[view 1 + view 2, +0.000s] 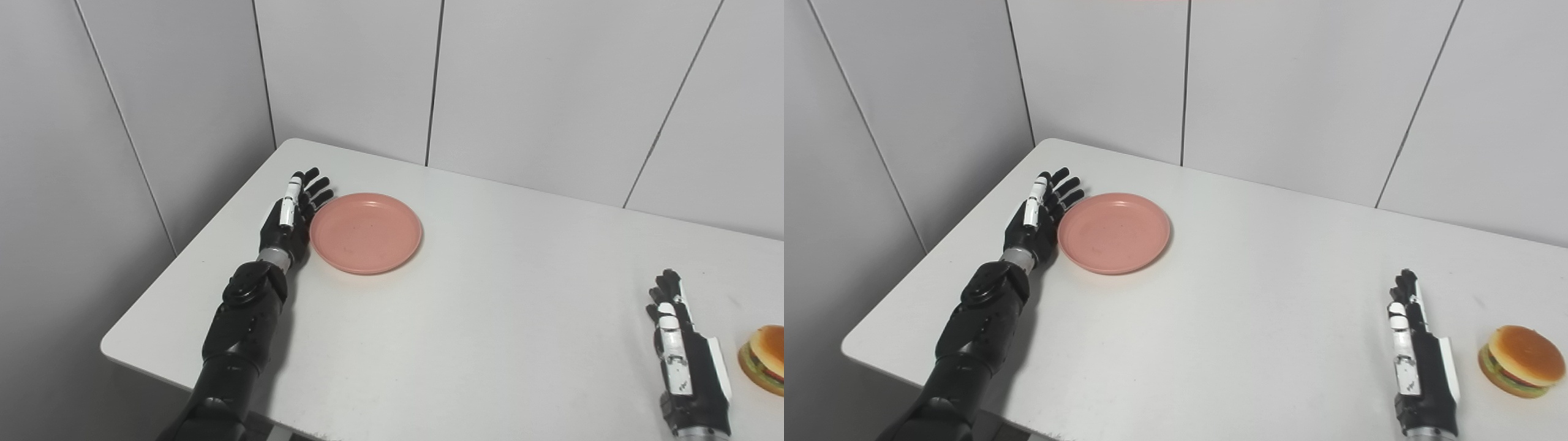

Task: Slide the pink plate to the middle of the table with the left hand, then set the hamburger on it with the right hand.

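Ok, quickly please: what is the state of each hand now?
Left hand: open, holding nothing, beside the pink plate.
Right hand: open, holding nothing, apart from the hamburger.

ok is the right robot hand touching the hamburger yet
Apart. In the right eye view, bare white table shows between the right robot hand and the hamburger, which sits untouched to its right.

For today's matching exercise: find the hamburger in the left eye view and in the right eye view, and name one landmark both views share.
Left eye view: the hamburger sits at the lower right, cut off by the picture's right edge.
Right eye view: it shows whole at the lower right, just right of the right hand.
Shared landmark: the pink plate beside the left hand.
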Controlling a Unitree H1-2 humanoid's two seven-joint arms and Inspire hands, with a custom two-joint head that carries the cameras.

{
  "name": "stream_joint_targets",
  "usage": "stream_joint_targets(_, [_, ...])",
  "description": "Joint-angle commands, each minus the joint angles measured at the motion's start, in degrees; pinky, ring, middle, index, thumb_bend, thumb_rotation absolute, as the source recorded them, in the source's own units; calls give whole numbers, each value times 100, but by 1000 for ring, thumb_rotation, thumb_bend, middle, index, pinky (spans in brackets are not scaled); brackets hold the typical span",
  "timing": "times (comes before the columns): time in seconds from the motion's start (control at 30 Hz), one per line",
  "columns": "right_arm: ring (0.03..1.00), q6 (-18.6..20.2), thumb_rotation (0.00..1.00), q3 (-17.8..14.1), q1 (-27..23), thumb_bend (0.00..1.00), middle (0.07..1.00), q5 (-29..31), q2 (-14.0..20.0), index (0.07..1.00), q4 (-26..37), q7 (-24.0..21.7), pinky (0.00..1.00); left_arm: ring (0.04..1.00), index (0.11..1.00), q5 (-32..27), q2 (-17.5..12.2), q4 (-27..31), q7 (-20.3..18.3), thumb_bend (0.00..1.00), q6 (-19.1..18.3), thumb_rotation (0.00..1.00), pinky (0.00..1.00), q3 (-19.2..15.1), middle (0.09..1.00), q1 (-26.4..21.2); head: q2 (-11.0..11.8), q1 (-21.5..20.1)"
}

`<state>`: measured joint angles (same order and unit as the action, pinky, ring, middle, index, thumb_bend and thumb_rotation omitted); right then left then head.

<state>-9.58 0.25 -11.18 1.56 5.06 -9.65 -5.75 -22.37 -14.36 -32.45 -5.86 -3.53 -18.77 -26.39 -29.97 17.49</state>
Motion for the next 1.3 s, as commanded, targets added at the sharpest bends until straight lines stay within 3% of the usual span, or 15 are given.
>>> stream_joint_targets(0.0, [998, -70, 1000, 24, 209, 97, 1000, 66, -102, 1000, -190, 1, 1000, 879, 876, -22, 107, -27, -45, 322, -245, 1000, 890, 70, 883, 76, -7, -9])
stream_joint_targets(0.27, [988, -55, 1000, 50, 212, 117, 999, -35, -122, 999, -132, 60, 999, 879, 874, -38, 248, 188, -156, 335, -407, 1000, 885, 247, 884, 160, -72, -85])
stream_joint_targets(0.57, [990, 55, 1000, 67, 242, 155, 997, -179, -156, 997, -40, 99, 1000, 857, 847, 41, 477, 534, -202, 323, -866, 1000, 852, 550, 862, 243, -163, -262])
stream_joint_targets(0.8, [977, 23, 1000, 59, 218, 166, 984, -198, -216, 988, -52, 133, 1000, 874, 874, 52, 654, 811, -399, 315, -1125, 1000, 883, 897, 882, 328, -237, -430])
stream_joint_targets(1.1, [967, 208, 1000, 106, 246, 184, 973, -336, -293, 977, 103, 265, 989, 870, 873, -35, 1093, 1672, -437, 332, -1794, 1000, 870, 1275, 878, 619, -324, -642])
stream_joint_targets(1.27, [967, 325, 1000, 123, 270, 175, 978, -360, -348, 981, 214, 295, 983, 881, 882, -10, 1234, 1886, -547, 323, -1933, 1000, 877, 1483, 891, 687, -388, -797])
